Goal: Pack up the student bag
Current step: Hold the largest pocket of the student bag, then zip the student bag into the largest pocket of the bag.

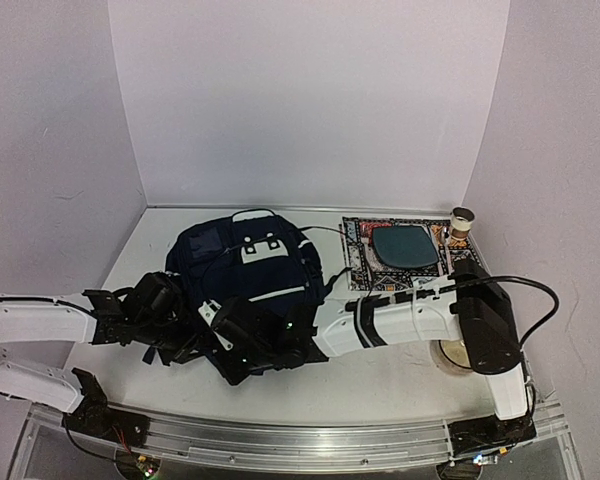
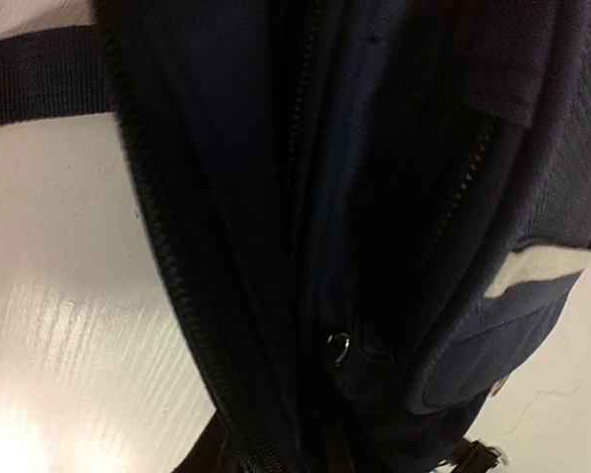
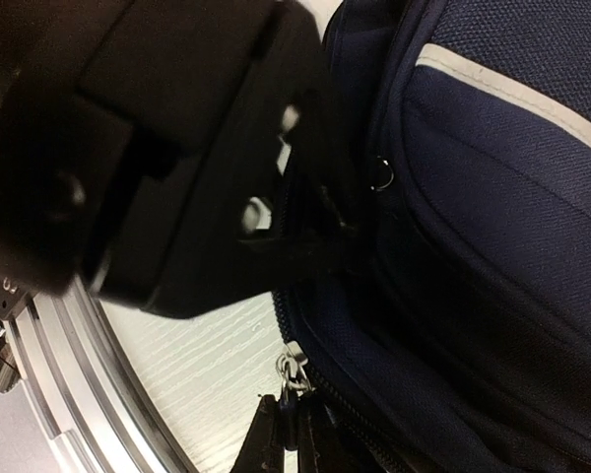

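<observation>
A: Where to find the student bag [image 1: 280,285]?

B: Left of centre on the table [image 1: 380,385], lying flat. Navy, with white stripe and patches facing up.

A: Open or zipped?

B: Hard to tell from above. Up close in the left wrist view, only dark folds and zip teeth, plus a small metal ring [image 2: 339,343] and a white stripe [image 2: 537,271]. At ten o'clock there, a black strap [image 2: 39,84] across the pale tabletop.

A: And touching it?

B: At seven o'clock of the bag, the left gripper [image 1: 195,328], pressed against the near-left edge. Fingers hidden, so cannot tell whether apart or together. At six o'clock, the right gripper [image 3: 340,235], fingers closed together, tips gripping the zip's pull tab. Towards six o'clock in that wrist view, a silver zip slider [image 3: 291,372].

A: Further out?

B: At three o'clock of the bag, just beside it, a patterned mat [image 1: 358,265] carrying a dark teal pouch [image 1: 404,245]. At the mat's two o'clock corner, a small upright cup [image 1: 462,225]. At five o'clock of the mat, a round bowl, half hidden under the right arm.
</observation>
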Robot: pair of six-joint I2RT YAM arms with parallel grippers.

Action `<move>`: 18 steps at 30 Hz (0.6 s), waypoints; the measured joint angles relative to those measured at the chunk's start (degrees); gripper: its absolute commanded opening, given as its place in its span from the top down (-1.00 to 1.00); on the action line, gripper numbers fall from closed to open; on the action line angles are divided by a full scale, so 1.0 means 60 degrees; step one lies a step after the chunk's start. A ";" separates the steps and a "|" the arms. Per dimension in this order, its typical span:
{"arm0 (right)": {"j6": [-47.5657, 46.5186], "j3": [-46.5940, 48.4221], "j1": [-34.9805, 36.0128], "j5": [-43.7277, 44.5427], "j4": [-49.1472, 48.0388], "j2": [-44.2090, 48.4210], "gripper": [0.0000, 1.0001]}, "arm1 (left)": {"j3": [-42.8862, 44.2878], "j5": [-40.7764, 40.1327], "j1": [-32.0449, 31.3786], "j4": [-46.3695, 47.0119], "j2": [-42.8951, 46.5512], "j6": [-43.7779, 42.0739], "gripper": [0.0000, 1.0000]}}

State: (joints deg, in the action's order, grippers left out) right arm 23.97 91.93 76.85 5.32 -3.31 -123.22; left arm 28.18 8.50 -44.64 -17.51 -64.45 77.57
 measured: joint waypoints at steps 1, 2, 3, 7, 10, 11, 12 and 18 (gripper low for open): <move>-0.0018 -0.0037 -0.0003 0.0003 -0.0021 0.0000 1.00 | 0.0003 -0.0077 -0.0047 0.0059 -0.0031 0.0034 0.96; -0.0033 -0.0108 -0.0005 0.0014 -0.0085 0.0002 1.00 | 0.0008 -0.0149 -0.0072 0.0091 -0.0031 0.0096 1.00; -0.0046 -0.0221 -0.0005 0.0023 -0.0196 0.0019 1.00 | 0.0012 -0.0214 -0.0093 0.0083 -0.0026 0.0132 1.00; -0.0063 -0.1170 -0.0008 0.0044 -0.0603 0.0461 1.00 | 0.0015 -0.0490 -0.0192 -0.0042 0.0032 0.0140 1.00; -0.0059 -0.2286 -0.0105 0.0073 -0.0861 0.1278 1.00 | 0.0199 -0.0874 -0.0207 -0.0501 0.0100 -0.0072 1.00; -0.0059 -0.2666 -0.0166 0.0082 -0.0883 0.1600 1.00 | 0.0317 -0.1003 -0.0187 -0.0731 0.0109 -0.0208 1.00; -0.0062 -0.3055 -0.0244 0.0081 -0.0912 0.1946 1.00 | 0.0444 -0.1094 -0.0150 -0.0943 0.0109 -0.0343 1.00; -0.0324 -0.4786 -0.1125 -0.0096 -0.1074 0.3694 1.00 | 0.0935 -0.1093 0.1005 -0.1787 0.0107 -0.1684 1.00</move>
State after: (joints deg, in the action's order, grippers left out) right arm 22.03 63.21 70.10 4.75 -9.76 -101.06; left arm 33.79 1.94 -38.61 -28.23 -63.80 67.47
